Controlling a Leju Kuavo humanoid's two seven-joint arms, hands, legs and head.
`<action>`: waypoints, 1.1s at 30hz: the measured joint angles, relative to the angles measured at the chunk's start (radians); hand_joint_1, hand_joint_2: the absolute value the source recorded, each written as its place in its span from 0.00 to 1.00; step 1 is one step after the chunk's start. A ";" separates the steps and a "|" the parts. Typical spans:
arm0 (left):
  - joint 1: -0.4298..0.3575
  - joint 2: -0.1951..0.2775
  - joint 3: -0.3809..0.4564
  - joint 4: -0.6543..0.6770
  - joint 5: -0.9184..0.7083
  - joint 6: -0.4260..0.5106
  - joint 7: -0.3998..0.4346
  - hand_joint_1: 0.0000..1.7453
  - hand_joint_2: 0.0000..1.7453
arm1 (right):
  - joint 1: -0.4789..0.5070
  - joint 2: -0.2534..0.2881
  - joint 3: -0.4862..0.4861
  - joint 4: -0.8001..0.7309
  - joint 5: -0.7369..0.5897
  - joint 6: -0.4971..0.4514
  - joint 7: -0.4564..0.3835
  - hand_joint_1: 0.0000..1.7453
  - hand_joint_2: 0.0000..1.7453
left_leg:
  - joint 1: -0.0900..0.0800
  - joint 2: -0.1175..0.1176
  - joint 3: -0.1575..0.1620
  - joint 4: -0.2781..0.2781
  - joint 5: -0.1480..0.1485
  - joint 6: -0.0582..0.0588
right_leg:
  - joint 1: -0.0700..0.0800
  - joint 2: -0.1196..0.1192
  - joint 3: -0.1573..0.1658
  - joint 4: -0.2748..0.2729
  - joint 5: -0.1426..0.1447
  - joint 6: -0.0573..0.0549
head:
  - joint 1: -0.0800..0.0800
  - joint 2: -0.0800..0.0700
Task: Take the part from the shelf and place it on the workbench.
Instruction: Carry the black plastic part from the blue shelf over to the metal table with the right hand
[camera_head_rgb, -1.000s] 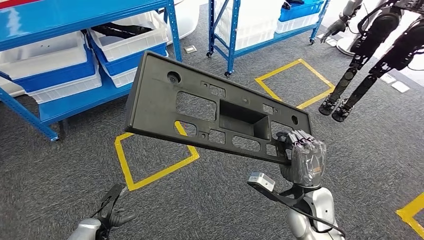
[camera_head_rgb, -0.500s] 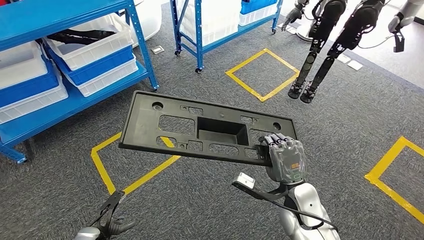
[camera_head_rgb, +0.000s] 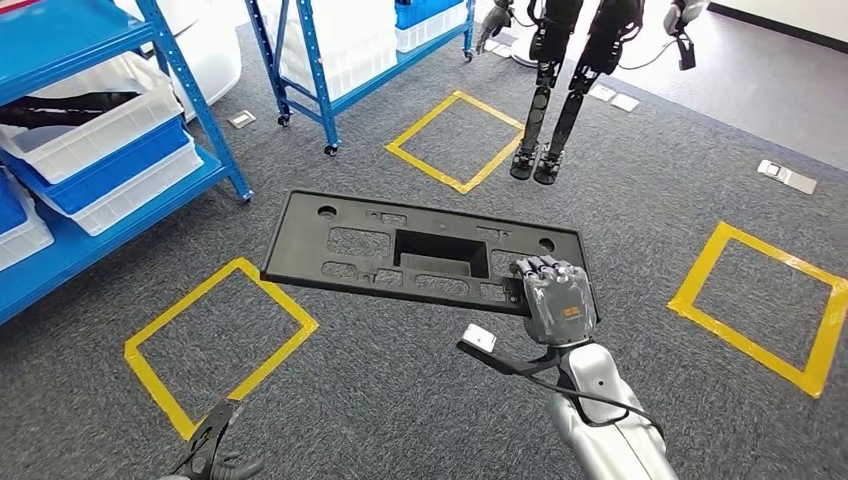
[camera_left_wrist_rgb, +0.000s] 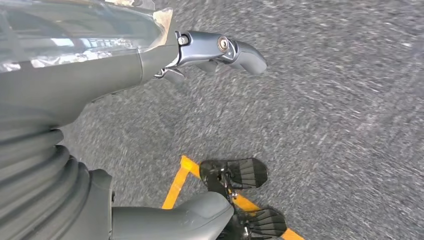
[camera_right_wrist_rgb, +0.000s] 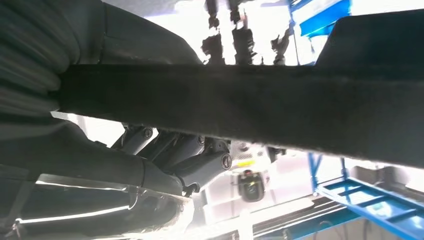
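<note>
Part (camera_head_rgb: 420, 250) over grey carpet (camera_head_rgb: 400, 390)

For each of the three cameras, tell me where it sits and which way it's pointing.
Head view: high on the body, facing forward and down at carpet, blue shelves and yellow floor squares; the right hand grips the black part, and the left hand hangs low.
Left wrist view: behind the left hand, looking down at carpet and yellow tape.
Right wrist view: behind the right hand, looking along the part's dark edge toward a blue shelf.
Shared: head and right wrist views both show the part.
</note>
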 joint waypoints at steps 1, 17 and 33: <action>0.000 0.000 0.001 0.000 0.000 0.001 0.000 0.00 1.00 | -0.029 -0.002 0.008 0.048 -0.003 -0.022 0.005 1.00 1.00 | -0.001 -0.015 0.015 -0.033 0.009 0.001 | 0.001 0.010 -0.005 0.002 0.003 0.006 | 0.000 0.000; -0.006 0.002 0.011 -0.003 -0.018 -0.010 0.009 0.00 1.00 | -0.211 -0.023 0.061 0.394 -0.041 -0.046 0.020 1.00 1.00 | -0.017 0.152 0.021 -0.064 0.027 0.008 | -0.011 -0.148 -0.009 0.006 -0.008 0.060 | 0.016 0.000; -0.004 -0.001 0.009 -0.002 -0.020 -0.036 -0.009 0.00 1.00 | -0.232 -0.013 0.060 0.451 -0.050 -0.045 0.027 1.00 1.00 | -0.016 -0.008 -0.005 -0.037 0.024 0.029 | 0.014 0.042 -0.027 0.005 0.016 0.008 | 0.002 0.000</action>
